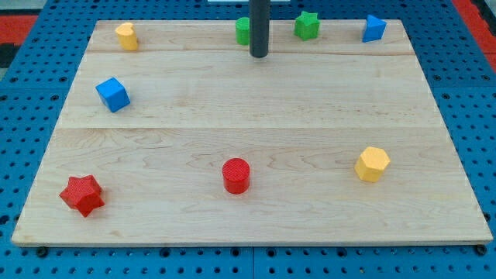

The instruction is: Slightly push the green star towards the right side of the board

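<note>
Camera view: my tip beside green block, left of green star.

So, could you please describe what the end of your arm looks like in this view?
Only a straight, dark grey rod shows, round in section, smooth and unmarked, entering from the view's top. My tip ends flat and blunt. No cables, markings or joints are visible; the rest of the arm is out of frame.

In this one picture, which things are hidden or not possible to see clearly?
- Green block, camera view: the rod covers its right part, but its shape still shows as a cylinder.
- My tip: whether it touches that block is unclear.
- Rod's upper part: cut off by the view's top.
- Green star: small, far, its points hard to count.
</note>
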Robot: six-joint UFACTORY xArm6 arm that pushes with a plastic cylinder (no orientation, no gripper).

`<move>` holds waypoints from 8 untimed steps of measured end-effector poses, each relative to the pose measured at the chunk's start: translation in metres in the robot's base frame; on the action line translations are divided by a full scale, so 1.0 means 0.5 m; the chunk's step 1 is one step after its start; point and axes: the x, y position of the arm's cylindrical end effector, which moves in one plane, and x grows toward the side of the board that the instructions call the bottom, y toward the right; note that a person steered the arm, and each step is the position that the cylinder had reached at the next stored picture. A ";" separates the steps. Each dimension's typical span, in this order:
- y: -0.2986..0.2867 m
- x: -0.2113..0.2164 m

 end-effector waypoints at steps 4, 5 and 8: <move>0.042 -0.137; 0.074 -0.138; 0.113 -0.107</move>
